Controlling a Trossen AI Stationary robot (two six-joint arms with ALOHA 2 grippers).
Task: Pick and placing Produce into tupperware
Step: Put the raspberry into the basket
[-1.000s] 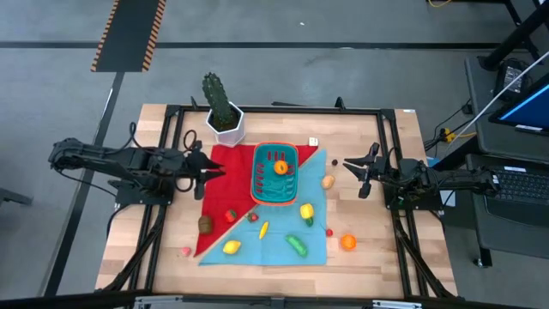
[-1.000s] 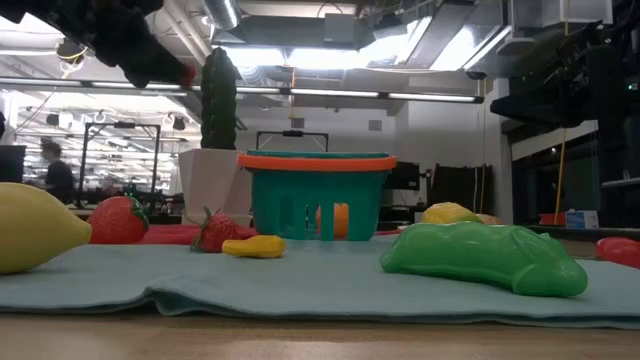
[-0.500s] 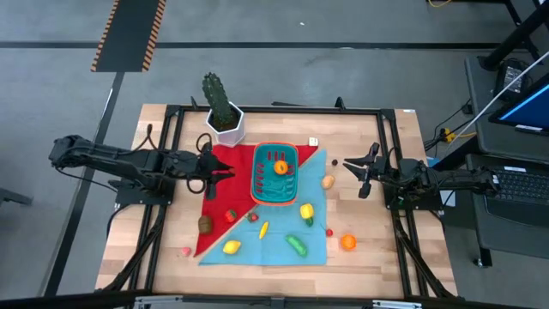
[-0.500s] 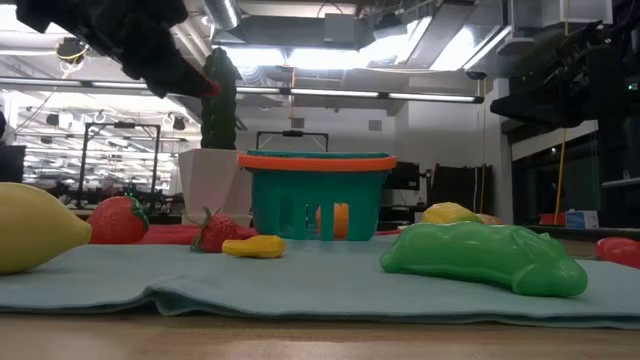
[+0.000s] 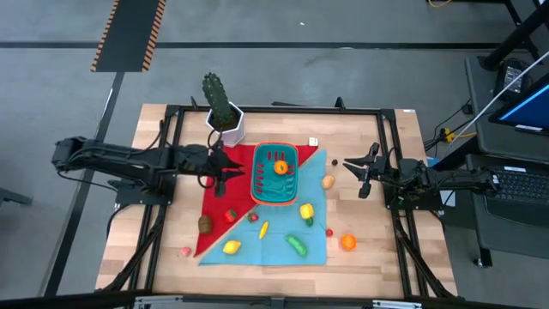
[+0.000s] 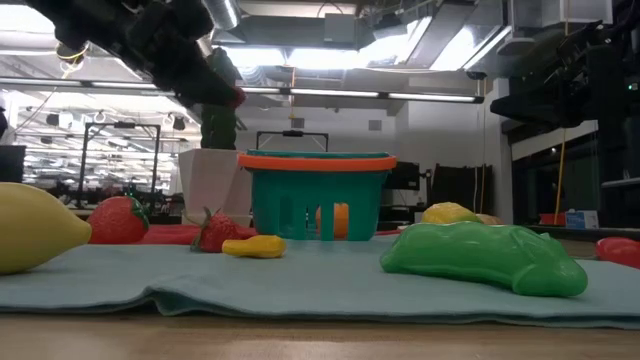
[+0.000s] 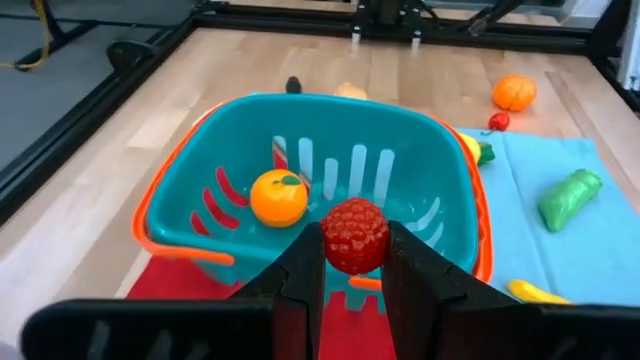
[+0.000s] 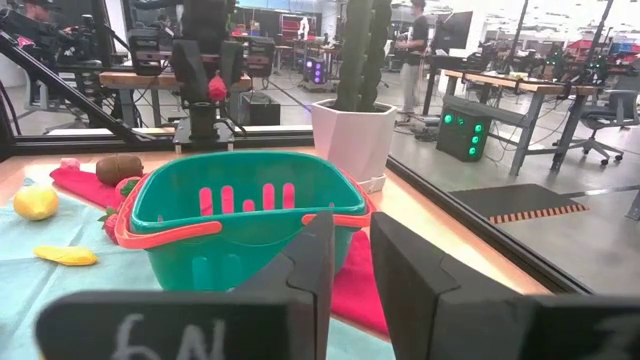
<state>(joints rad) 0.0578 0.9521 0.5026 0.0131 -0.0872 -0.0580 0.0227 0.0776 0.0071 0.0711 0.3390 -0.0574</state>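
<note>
One orange [image 7: 278, 197] lies in the teal tupperware [image 7: 215, 150] just ahead of the left gripper [image 7: 353, 262], whose fingers clamp a red raspberry [image 7: 354, 235]. The right gripper [image 8: 345, 262] waits beyond, nearly closed, empty. About a dozen pieces are left outside.

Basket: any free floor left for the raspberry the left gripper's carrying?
Yes. Only an orange lies in the basket, toward one side; the floor beside it is bare. The left gripper holds the raspberry at the near rim. The cloth in front is crowded with produce.
</note>
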